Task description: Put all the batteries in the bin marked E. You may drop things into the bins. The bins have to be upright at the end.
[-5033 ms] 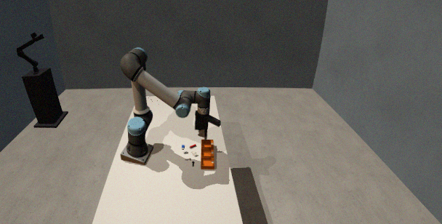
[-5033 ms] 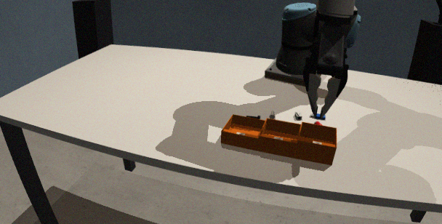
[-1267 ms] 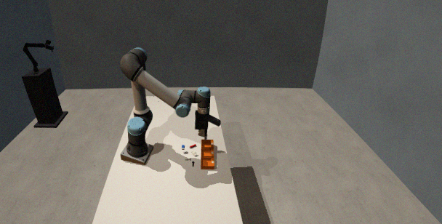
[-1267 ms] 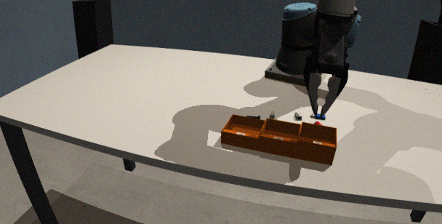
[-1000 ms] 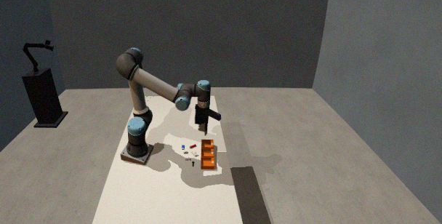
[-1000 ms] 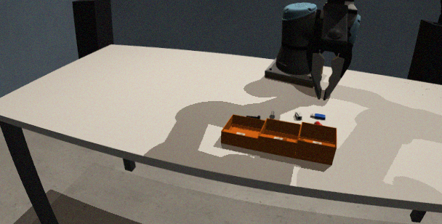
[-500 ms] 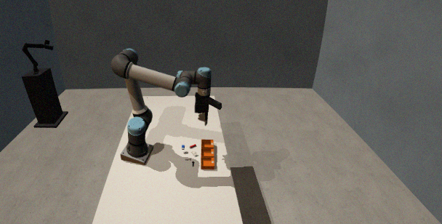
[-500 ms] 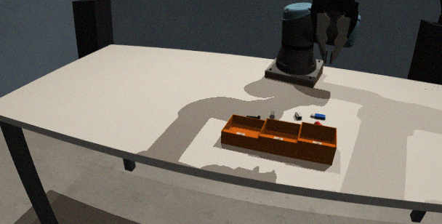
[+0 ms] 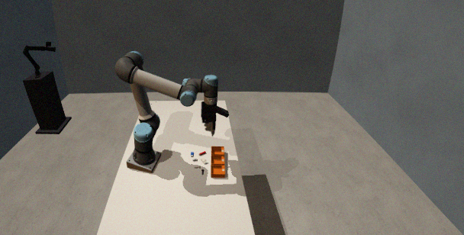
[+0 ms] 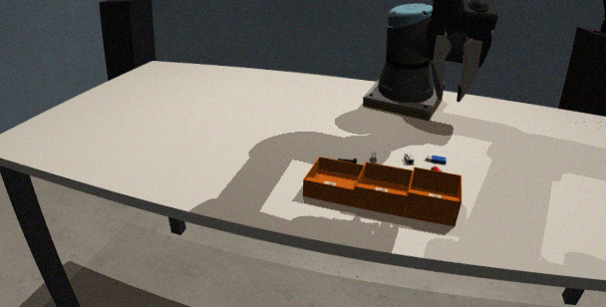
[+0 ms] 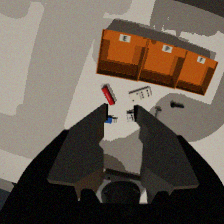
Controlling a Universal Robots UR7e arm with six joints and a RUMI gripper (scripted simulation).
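Note:
Three joined orange bins stand upright in a row. The bin marked E [image 11: 119,56] [image 10: 433,208] [image 9: 217,149] is the end one; I see nothing inside it. A red battery [image 11: 108,94] [image 10: 436,168] [image 9: 202,152] lies on the table just beside the E bin. A blue battery [image 11: 108,119] [image 10: 438,158] [image 9: 192,154] lies a little farther from it. My gripper [image 11: 120,105] [image 10: 449,93] [image 9: 211,130] hangs high above the table behind these things. Its fingers stand slightly apart with nothing between them.
The bins marked P [image 11: 161,65] and F [image 11: 194,75] adjoin the E bin. A white piece [image 11: 141,92], a black screw [image 11: 176,104] [image 10: 347,159], a grey bolt [image 10: 373,156] and a small dark part [image 10: 409,159] lie beside the bins. The arm's base [image 10: 406,96] stands behind.

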